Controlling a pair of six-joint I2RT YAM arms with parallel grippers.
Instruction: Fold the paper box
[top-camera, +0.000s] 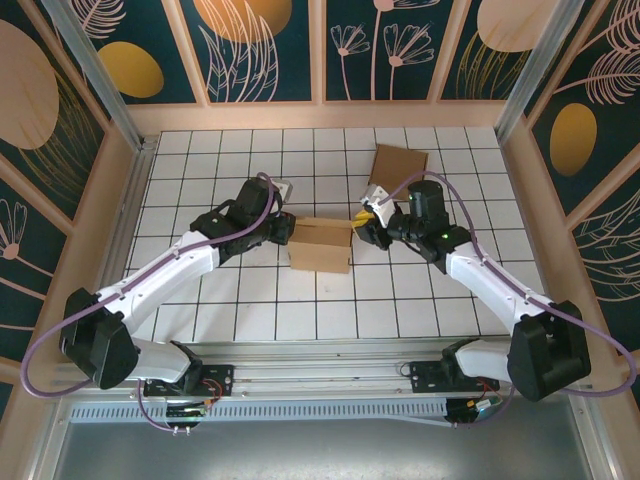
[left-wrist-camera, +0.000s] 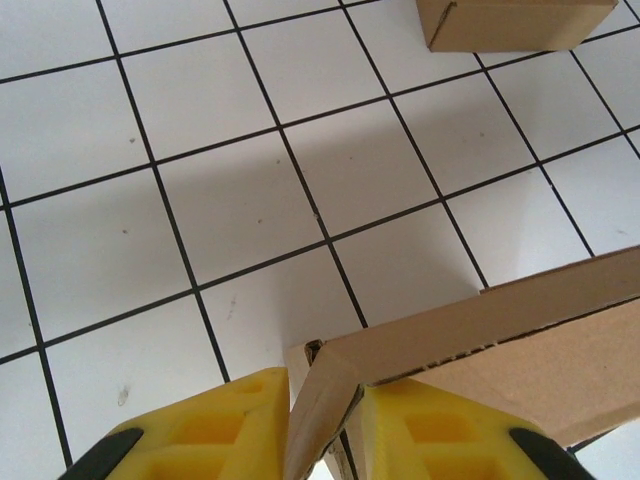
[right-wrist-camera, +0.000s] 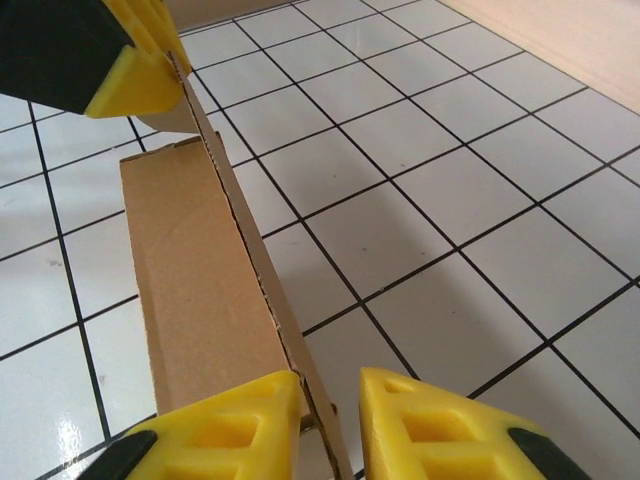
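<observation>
From above, the paper box (top-camera: 322, 245) sits at frame centre, half-formed, between the left gripper (top-camera: 283, 228) and the right gripper (top-camera: 367, 225). A spare cardboard piece (top-camera: 400, 160) lies upper right.

Left wrist, bottom: the fingers pinch a box flap.

Right wrist, bottom: the fingers narrowly straddle the box's upright wall; I cannot tell whether they clamp it.

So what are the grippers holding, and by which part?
The cardboard box. The left gripper pinches a flap at one end; the right gripper straddles a wall edge at the other, grip uncertain.
</observation>
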